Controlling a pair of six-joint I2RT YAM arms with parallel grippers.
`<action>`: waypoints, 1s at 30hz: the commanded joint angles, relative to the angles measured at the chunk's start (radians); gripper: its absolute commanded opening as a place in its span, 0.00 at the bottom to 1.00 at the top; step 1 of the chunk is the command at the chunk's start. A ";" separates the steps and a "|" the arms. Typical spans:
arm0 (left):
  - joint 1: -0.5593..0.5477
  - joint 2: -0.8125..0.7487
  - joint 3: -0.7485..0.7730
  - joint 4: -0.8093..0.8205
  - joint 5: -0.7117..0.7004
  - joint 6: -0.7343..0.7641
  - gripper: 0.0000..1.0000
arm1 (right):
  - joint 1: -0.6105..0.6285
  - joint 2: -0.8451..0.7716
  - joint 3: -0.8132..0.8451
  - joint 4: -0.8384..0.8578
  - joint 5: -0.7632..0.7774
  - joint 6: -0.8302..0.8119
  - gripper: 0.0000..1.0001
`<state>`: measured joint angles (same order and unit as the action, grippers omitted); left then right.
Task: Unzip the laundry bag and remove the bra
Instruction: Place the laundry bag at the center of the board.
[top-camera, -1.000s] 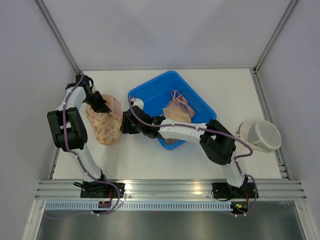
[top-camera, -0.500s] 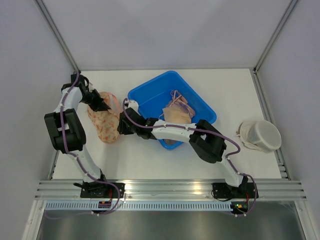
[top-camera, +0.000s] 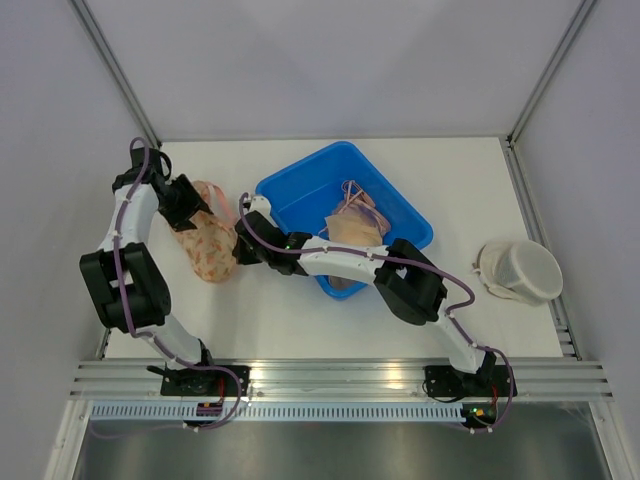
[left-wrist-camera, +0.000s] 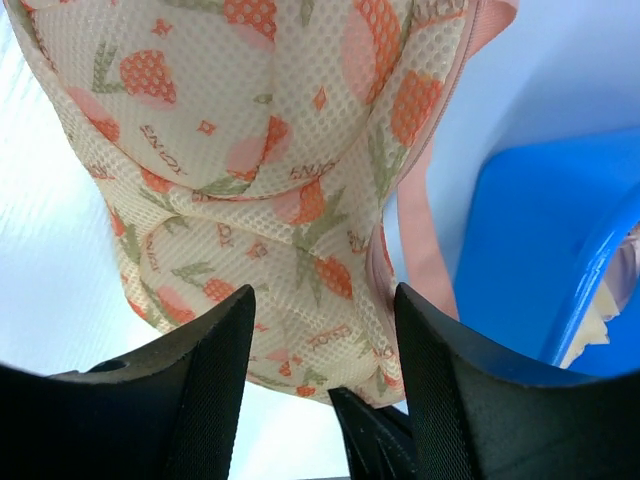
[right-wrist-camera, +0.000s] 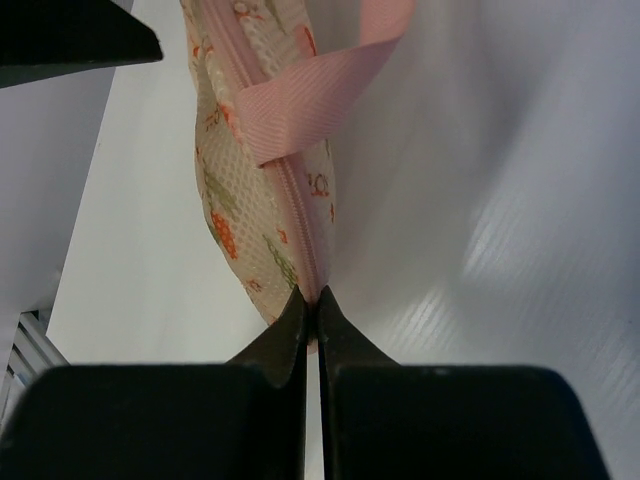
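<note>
Mesh laundry bag (left-wrist-camera: 250, 150), lettering unclear | left end effector (left-wrist-camera: 322, 300) wide | right end effector (right-wrist-camera: 310, 300) pinching it

I see a white worktop (top-camera: 300, 320), plain, with faint ribbing showing in the right wrist view. Three things sit directly on it. A fruit-print mesh laundry bag (top-camera: 208, 250) is at the left, its pink zip edge turned toward the middle. A blue plastic tub (top-camera: 292, 190) is in the centre, set cornerwise, its left side near the bag. A white round container (top-camera: 522, 270) is near the right edge, well apart from the tub.
</note>
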<state>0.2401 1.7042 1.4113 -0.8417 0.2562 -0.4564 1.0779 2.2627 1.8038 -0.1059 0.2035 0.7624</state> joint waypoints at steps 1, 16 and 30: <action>0.005 -0.046 -0.047 0.021 -0.115 -0.030 0.63 | -0.007 -0.005 0.023 0.014 0.005 0.000 0.00; 0.013 -0.143 -0.112 0.020 -0.222 -0.031 0.78 | -0.073 0.041 0.100 -0.084 -0.064 -0.052 0.00; 0.016 -0.170 -0.118 0.018 -0.233 -0.014 0.80 | -0.087 0.037 0.094 -0.071 -0.151 -0.101 0.00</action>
<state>0.2512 1.5768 1.3022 -0.8303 0.0494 -0.4706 0.9848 2.3074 1.8614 -0.2028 0.0677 0.6872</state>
